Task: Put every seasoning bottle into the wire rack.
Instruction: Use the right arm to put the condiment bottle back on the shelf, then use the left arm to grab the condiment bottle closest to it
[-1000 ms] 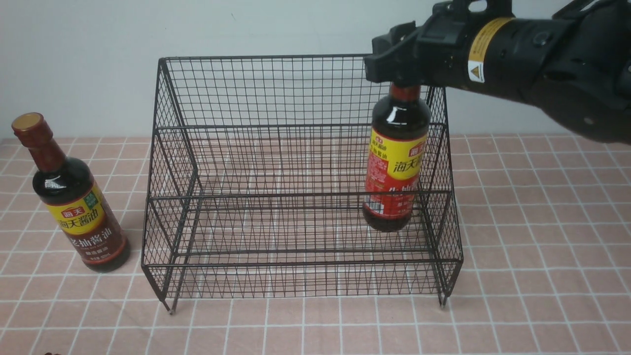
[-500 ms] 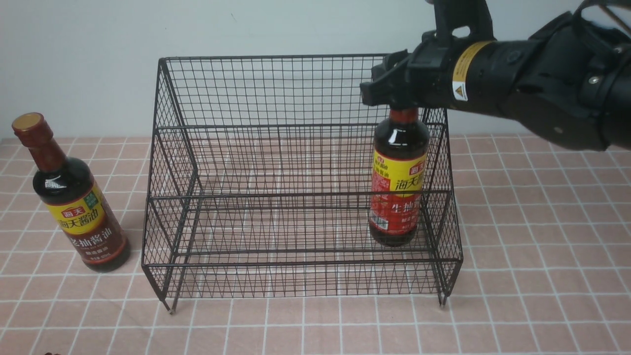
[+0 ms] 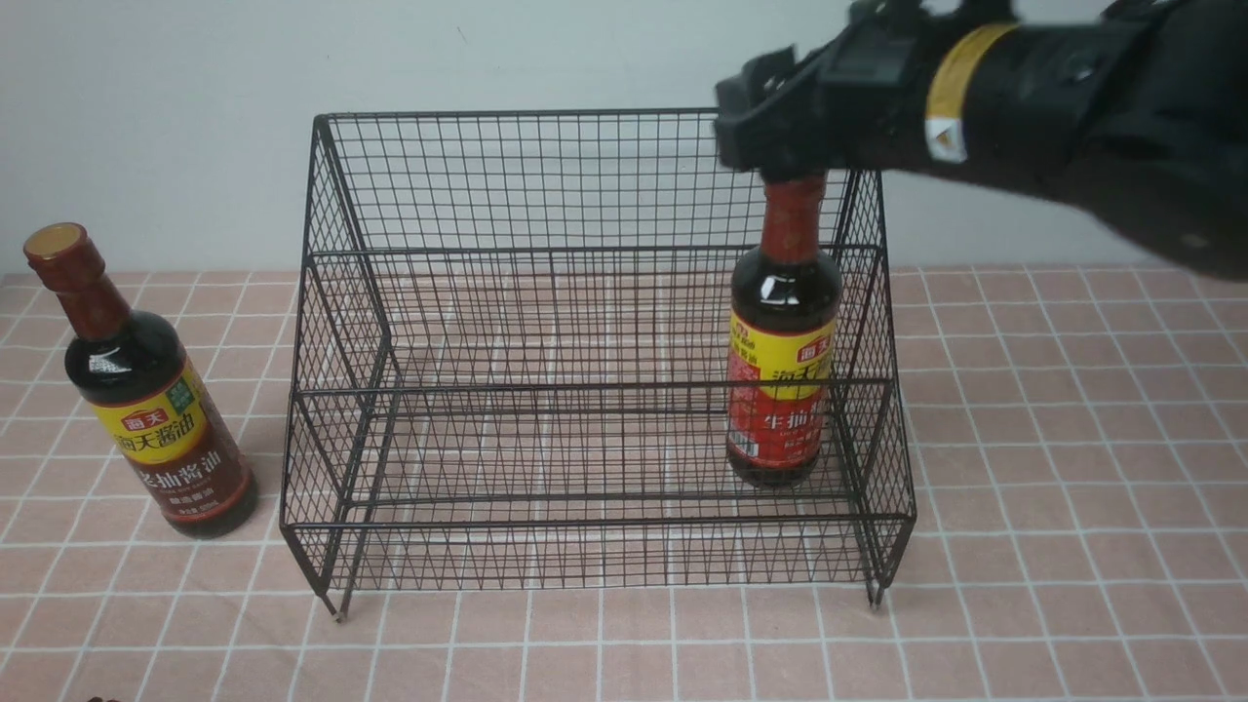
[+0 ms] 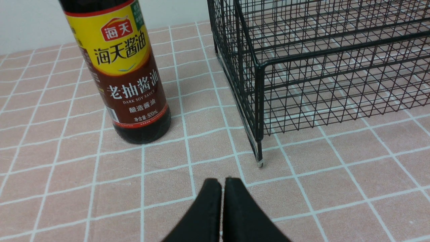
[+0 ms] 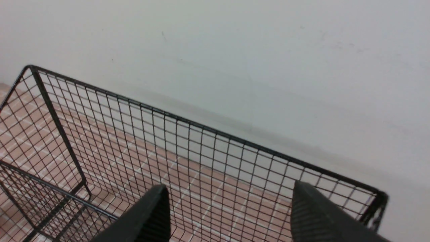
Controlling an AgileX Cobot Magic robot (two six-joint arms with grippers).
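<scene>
Your right end effector (image 3: 785,156) hangs at the cap of the red-label bottle (image 3: 783,390), jaws spread wide and gripping nothing. That bottle stands upright inside the wire rack (image 3: 507,113), at its right end, on what looks like the middle tier. By this view, 1 of 2 bottles is placed. The brown-label bottle (image 3: 156,419) stands on the tabletop (image 3: 1072,487), just left of the rack. Your left end effector (image 4: 221,208) sits near it, closed and empty. Next, judge it so: lift the right arm clear, then open the left jaws for the brown-label bottle's neck.
</scene>
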